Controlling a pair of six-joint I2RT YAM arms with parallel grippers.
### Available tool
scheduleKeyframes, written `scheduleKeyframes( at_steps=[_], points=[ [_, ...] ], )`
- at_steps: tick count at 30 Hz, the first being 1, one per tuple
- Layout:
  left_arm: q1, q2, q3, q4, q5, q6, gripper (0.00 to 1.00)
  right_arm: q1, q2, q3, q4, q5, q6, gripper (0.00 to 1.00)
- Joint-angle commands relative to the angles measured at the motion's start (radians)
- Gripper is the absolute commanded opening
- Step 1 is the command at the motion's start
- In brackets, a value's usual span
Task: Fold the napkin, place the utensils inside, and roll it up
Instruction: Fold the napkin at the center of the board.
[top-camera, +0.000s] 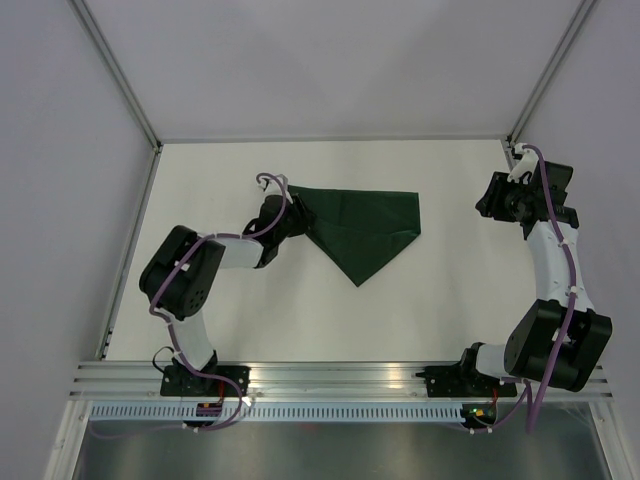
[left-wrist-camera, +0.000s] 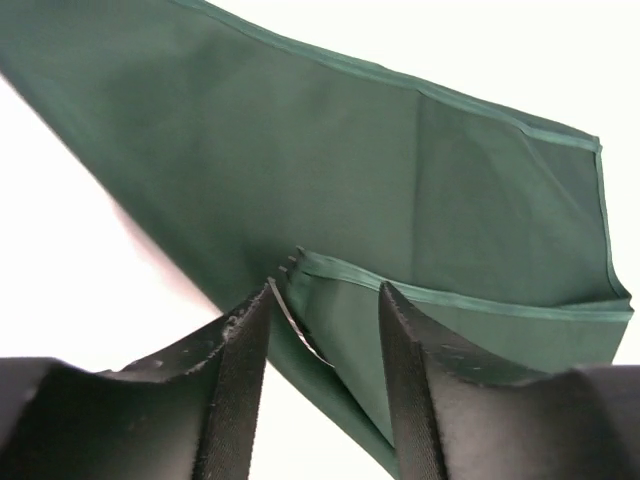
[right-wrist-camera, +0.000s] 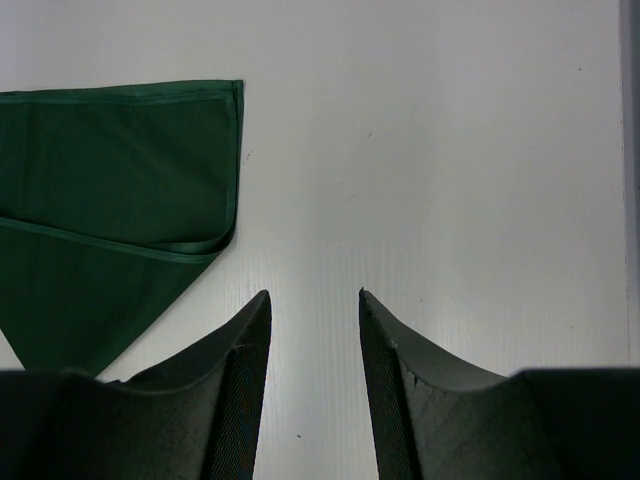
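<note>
Dark green hemmed cloth napkin (top-camera: 365, 228), folded to a point, lies flat on the smooth white bench (top-camera: 300, 320). The tines of a slim metal fork (left-wrist-camera: 291, 265) peek from its fold. Left end effector (left-wrist-camera: 326, 285) is parted astride them. Right end effector (right-wrist-camera: 313, 293) is parted over bare bench, empty.

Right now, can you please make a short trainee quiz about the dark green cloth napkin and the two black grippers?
1. True or false: the dark green cloth napkin lies fully unfolded as a square.
2. The right gripper hovers over: A) the napkin, B) the bare white table, C) a plate.
3. In the left wrist view, what lies between the open fingers of the left gripper?
Key: 1 false, it is folded; 2 B; 3 the napkin's hemmed edge.
</note>
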Motion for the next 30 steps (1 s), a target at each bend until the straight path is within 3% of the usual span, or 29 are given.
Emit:
scheduleKeyframes(
  at_steps=[1,8,13,22,30],
  points=[
    [0.042,-0.058,0.023,0.013,0.004,-0.034,0.55,0.005,-0.017,-0.001,0.015,0.000,-0.007,0.46],
    [0.143,-0.125,0.124,-0.175,-0.124,-0.023,0.58,0.005,-0.023,-0.002,0.015,0.000,-0.007,0.47],
    [0.265,-0.057,0.257,-0.360,-0.173,-0.060,0.52,0.005,-0.024,-0.002,0.015,-0.003,-0.008,0.47],
    [0.345,0.201,0.529,-0.478,0.025,-0.036,0.51,0.005,-0.023,-0.002,0.016,-0.006,-0.008,0.47],
    [0.361,0.299,0.557,-0.443,0.138,-0.059,0.53,0.005,-0.016,-0.001,0.018,-0.005,-0.010,0.46]
  ],
)
